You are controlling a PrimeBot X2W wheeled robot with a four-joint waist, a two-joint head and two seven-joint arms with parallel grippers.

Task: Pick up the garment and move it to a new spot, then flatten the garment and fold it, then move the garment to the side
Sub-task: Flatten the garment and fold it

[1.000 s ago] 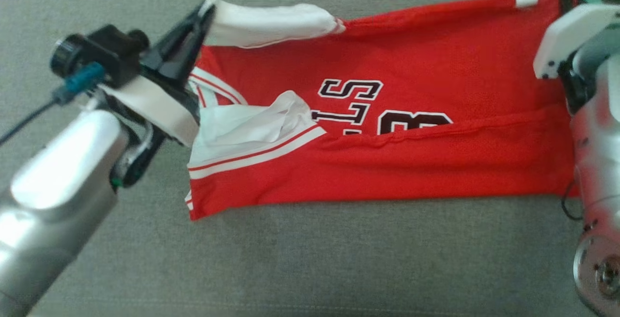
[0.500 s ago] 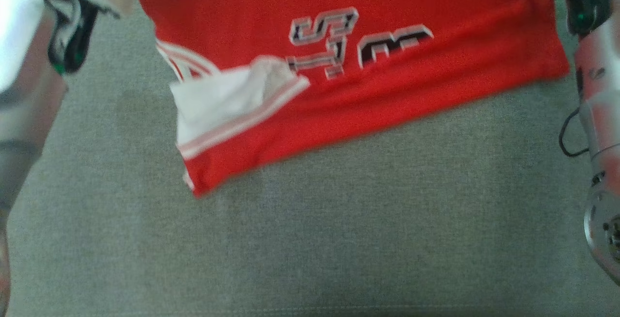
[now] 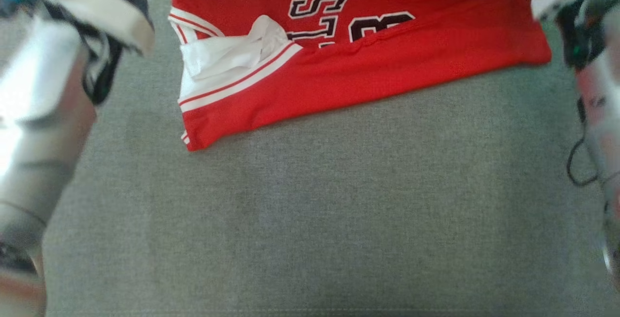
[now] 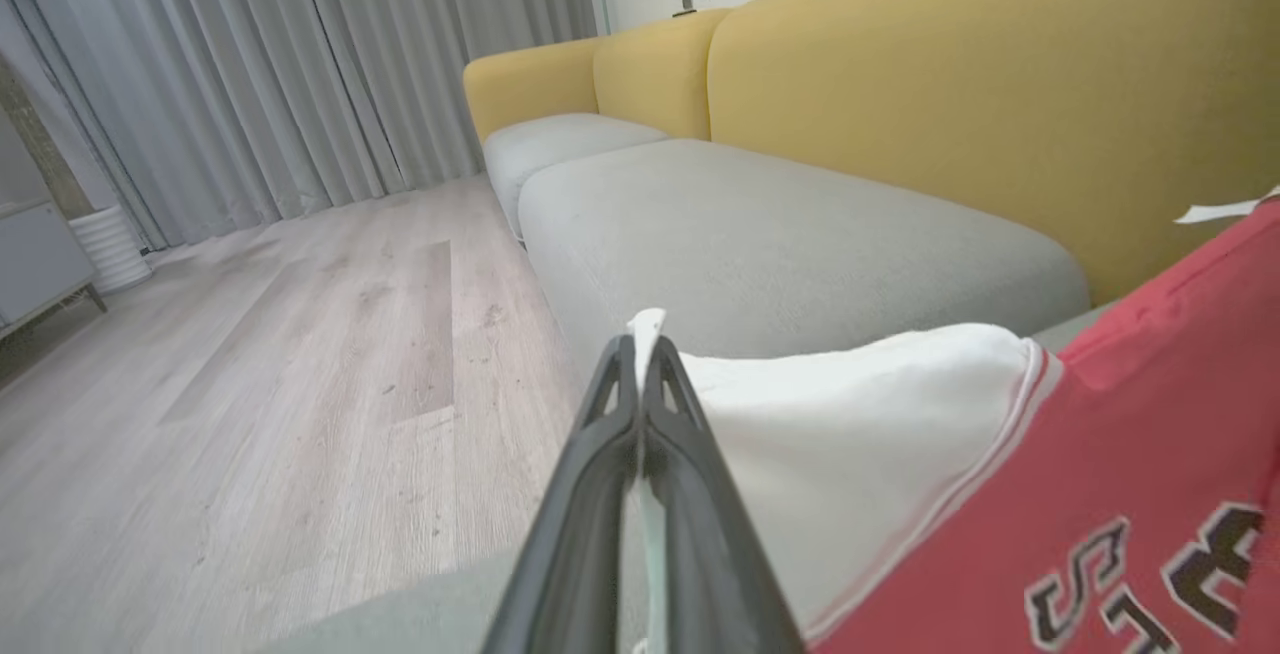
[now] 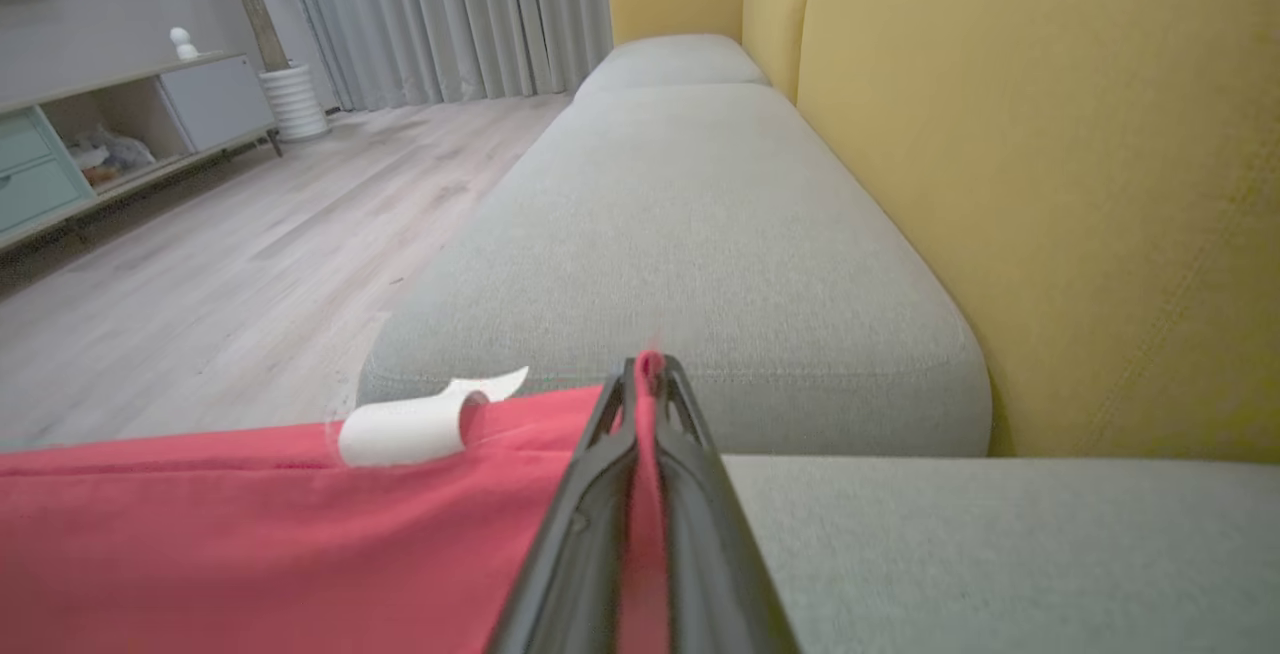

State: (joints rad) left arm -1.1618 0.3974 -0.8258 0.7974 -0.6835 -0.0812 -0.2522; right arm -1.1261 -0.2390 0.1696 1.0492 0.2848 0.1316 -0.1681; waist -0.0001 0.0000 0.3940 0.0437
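Both clamped | left tool (image 4: 638,374) pinches garment (image 3: 387,65) white edge | right tool (image 5: 648,379) red edge

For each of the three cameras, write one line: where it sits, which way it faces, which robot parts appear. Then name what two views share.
Head view: on the head, facing down at the red jersey on the grey seat; left forearm and right forearm at the sides.
Left wrist view: on that wrist, facing along the seat toward curtains; left gripper shut on the jersey's white part.
Right wrist view: on that wrist, facing likewise; right gripper shut on its red edge.
Shared: both wrist views show the yellow backrest.
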